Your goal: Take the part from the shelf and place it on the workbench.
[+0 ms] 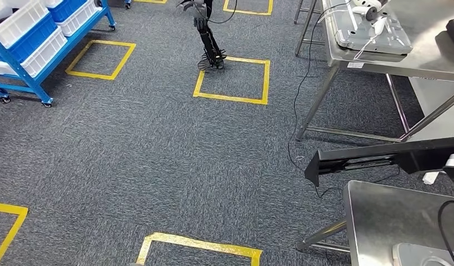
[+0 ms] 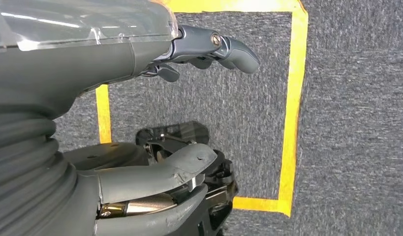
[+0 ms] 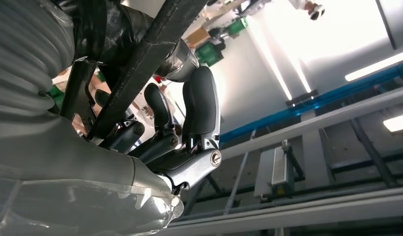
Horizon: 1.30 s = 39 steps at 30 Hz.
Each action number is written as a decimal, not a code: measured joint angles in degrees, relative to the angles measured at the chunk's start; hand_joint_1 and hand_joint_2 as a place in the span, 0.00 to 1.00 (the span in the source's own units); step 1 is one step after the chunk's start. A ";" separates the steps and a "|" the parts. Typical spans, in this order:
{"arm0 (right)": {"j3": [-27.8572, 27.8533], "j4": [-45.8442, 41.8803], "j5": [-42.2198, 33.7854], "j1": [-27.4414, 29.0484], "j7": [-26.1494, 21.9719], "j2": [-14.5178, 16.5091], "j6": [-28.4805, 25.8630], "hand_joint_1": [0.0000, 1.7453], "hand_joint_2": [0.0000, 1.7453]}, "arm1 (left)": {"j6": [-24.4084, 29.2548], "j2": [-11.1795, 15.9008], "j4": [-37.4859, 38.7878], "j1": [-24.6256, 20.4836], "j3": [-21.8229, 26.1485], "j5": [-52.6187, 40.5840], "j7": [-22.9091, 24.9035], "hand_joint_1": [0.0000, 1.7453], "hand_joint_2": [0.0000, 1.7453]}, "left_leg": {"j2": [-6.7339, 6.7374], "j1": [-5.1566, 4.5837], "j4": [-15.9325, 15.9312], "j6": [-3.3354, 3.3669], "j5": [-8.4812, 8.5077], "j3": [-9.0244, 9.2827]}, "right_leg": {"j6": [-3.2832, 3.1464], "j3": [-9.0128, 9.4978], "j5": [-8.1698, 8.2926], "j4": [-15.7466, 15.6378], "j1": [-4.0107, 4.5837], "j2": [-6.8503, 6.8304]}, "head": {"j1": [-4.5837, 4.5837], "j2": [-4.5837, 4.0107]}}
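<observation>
Right hand (image 3: pixel 179 132) grips a long black bar (image 1: pixel 379 158), fingers (image 3: pixel 201 105) wrapped round it, held over the corner of a steel worktop (image 1: pixel 391 221). Left hand (image 2: pixel 155 123) hangs above grey carpet (image 2: pixel 352 123), fingers apart, holding nothing.

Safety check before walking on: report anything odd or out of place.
A black cable hangs off the far workbench and loops loose on the carpet. A dark jointed object stands on a yellow tape line; unclear what.

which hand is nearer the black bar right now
Right. The right hand has its fingers wrapped around the black bar. The left hand hangs over the carpet, holding nothing.
</observation>
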 joint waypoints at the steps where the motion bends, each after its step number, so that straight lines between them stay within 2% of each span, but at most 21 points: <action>1: -0.15 -0.19 -0.02 0.12 0.01 -0.01 -0.01 1.00 1.00 | 0.01 0.00 0.00 0.00 0.00 0.01 0.01 0.00 1.00 | 0.00 -0.11 0.26 -0.21 -0.11 -0.19 | -0.19 0.35 -0.02 -0.99 0.13 0.02 | 0.00 0.00; 5: -0.40 -0.56 -0.06 0.49 0.02 -0.04 -0.04 1.00 1.00 | 0.05 0.01 0.00 0.01 0.00 0.04 0.01 0.00 1.00 | -0.01 -0.21 1.88 -1.16 -1.16 -0.87 | -1.31 0.20 -0.05 -1.31 -0.15 0.19 | -0.03 0.00; 6: -0.43 -0.67 -0.06 0.51 0.02 -0.05 -0.04 1.00 1.00 | 0.07 0.02 0.00 0.00 0.00 0.04 0.00 0.00 1.00 | -0.04 -0.16 3.68 -1.51 -2.42 -1.55 | -1.68 0.20 0.00 -1.39 -0.31 0.16 | -0.02 0.00; 9: -0.50 -0.94 -0.05 0.60 0.02 -0.07 -0.05 1.00 1.00 | 0.07 0.02 0.00 0.04 0.02 0.04 0.00 0.00 1.00 | -0.07 0.36 12.54 -2.24 -7.14 -5.28 | -2.23 0.05 -0.03 -1.23 -0.26 0.12 | -0.02 0.00; 10: -0.52 -0.97 0.00 0.64 0.02 -0.06 -0.06 1.00 1.00 | 0.07 0.02 0.00 0.07 0.03 0.04 0.01 0.00 1.00 | -0.07 0.54 14.41 -2.36 -7.60 -6.07 | -2.25 -0.02 -0.03 -1.14 -0.24 0.14 | -0.03 0.00; 11: -0.53 -0.97 0.10 0.73 0.02 -0.05 -0.09 1.00 1.00 | 0.07 0.02 0.00 0.09 0.04 0.05 0.01 0.00 1.00 | -0.06 0.69 14.59 -2.41 -7.05 -6.09 | -2.24 -0.08 -0.04 -1.04 -0.24 0.18 | -0.03 0.00; 12: -0.55 -0.97 0.24 0.84 0.02 -0.05 -0.15 1.00 1.00 | 0.07 0.02 0.00 0.09 0.06 0.07 0.02 0.00 1.00 | -0.06 0.79 12.89 -2.36 -5.59 -5.24 | -2.21 -0.10 -0.06 -0.94 -0.25 0.23 | -0.03 0.00; 14: -0.62 -1.06 0.50 1.09 0.03 -0.05 -0.34 1.00 1.00 | 0.09 0.02 0.00 0.08 0.13 0.09 0.02 0.00 1.00 | -0.13 0.80 6.64 -2.04 -2.19 -2.26 | -2.04 -0.15 -0.13 -0.71 -0.20 0.33 | -0.03 0.00; 16: -0.70 -1.18 0.72 1.27 0.08 -0.04 -0.65 1.00 1.00 | 0.11 0.02 0.00 0.05 0.23 0.11 0.01 0.00 1.00 | -0.20 0.61 2.25 -1.66 -1.05 -0.36 | -1.58 -0.43 -0.09 -0.46 -0.08 0.41 | -0.02 0.00; 19: -0.78 -1.33 1.36 1.55 0.24 -0.02 -1.09 1.00 1.00 | 0.15 0.02 0.00 0.10 0.33 0.14 -0.03 0.00 1.00 | -0.17 0.51 1.01 -0.94 -0.94 -0.22 | -0.51 -0.75 0.19 -0.48 -0.16 0.42 | -0.02 0.00; 21: -0.88 -1.42 1.82 1.75 0.33 0.03 -1.32 1.00 1.00 | 0.21 -0.02 0.00 0.14 0.36 0.14 -0.05 0.00 1.00 | -0.07 0.69 0.27 -0.21 -0.36 -0.12 | 0.03 -1.31 -1.06 0.95 -0.31 0.34 | 0.01 0.00; 24: -1.00 -1.45 2.20 2.13 0.42 0.31 -1.64 1.00 1.00 | 0.38 -0.08 0.00 0.11 0.41 0.16 -0.07 0.00 1.00 | 0.07 0.63 0.07 0.28 -0.10 -0.20 | 0.41 -4.68 -5.70 8.81 -0.39 0.31 | 0.02 0.00; 25: -1.00 -1.44 2.22 2.33 0.44 0.45 -1.69 1.00 1.00 | 0.43 -0.08 0.00 0.13 0.44 0.16 -0.07 0.00 1.00 | 0.09 0.58 0.12 0.30 -0.11 -0.22 | 0.54 -5.65 -6.42 11.12 -0.43 0.30 | 0.01 0.00; 26: -1.00 -1.44 2.21 2.52 0.45 0.61 -1.70 1.00 1.00 | 0.46 -0.08 0.00 0.16 0.46 0.16 -0.07 0.00 1.00 | 0.09 0.55 0.19 0.31 -0.15 -0.24 | 0.66 -5.94 -6.14 11.92 -0.49 0.28 | 0.01 0.00; 27: -1.00 -1.43 2.19 2.63 0.46 0.73 -1.72 1.00 1.00 | 0.49 -0.09 0.00 0.18 0.49 0.16 -0.07 0.00 1.00 | 0.09 0.56 0.31 0.27 -0.20 -0.24 | 0.74 -5.35 -4.91 10.87 -0.55 0.24 | 0.01 0.00; 29: -1.00 -1.42 2.15 2.68 0.46 0.88 -1.76 1.00 1.00 | 0.50 -0.10 0.00 0.18 0.52 0.16 -0.07 0.00 1.00 | 0.08 0.59 0.69 -0.04 -0.49 -0.27 | 0.74 -2.51 -1.63 5.30 -0.63 0.14 | 0.01 0.00; 30: -1.01 -1.43 2.15 2.69 0.45 0.93 -1.79 1.00 1.00 | 0.50 -0.11 0.00 0.15 0.54 0.16 -0.07 0.00 1.00 | 0.06 0.51 1.08 -0.30 -0.68 -0.40 | 0.60 -1.29 -0.71 2.56 -0.52 0.14 | 0.00 0.00; 32: -1.05 -1.45 2.14 2.82 0.47 1.07 -1.87 1.00 1.00 | 0.51 -0.11 0.00 0.12 0.61 0.16 -0.07 0.00 1.00 | 0.03 0.31 1.63 -0.84 -0.91 -0.84 | 0.05 -0.55 -0.67 0.37 -0.25 0.21 | -0.01 0.00; 35: -1.08 -1.43 2.07 3.04 0.52 1.24 -1.97 1.00 1.00 | 0.54 -0.09 0.00 0.15 0.73 0.16 -0.07 0.00 1.00 | 0.01 0.24 2.47 -1.62 -1.65 -1.25 | -0.89 -0.75 -0.73 0.22 -0.39 0.32 | -0.02 0.00; 37: -1.08 -1.43 1.71 3.07 0.29 1.37 -1.98 1.00 1.00 | 0.55 -0.08 0.00 0.12 0.77 0.16 -0.08 0.00 1.00 | -0.06 0.34 5.66 -2.26 -3.95 -2.48 | -1.54 -0.70 -0.69 0.07 -0.61 0.26 | -0.03 0.00; 39: -1.08 -1.44 1.13 3.14 -0.25 1.74 -2.00 1.00 1.00 | 0.55 -0.08 0.00 0.12 0.78 0.15 -0.07 0.00 1.00 | -0.08 0.48 11.80 -2.55 -7.03 -5.14 | -1.90 -0.69 -0.73 0.09 -0.52 0.19 | -0.03 0.00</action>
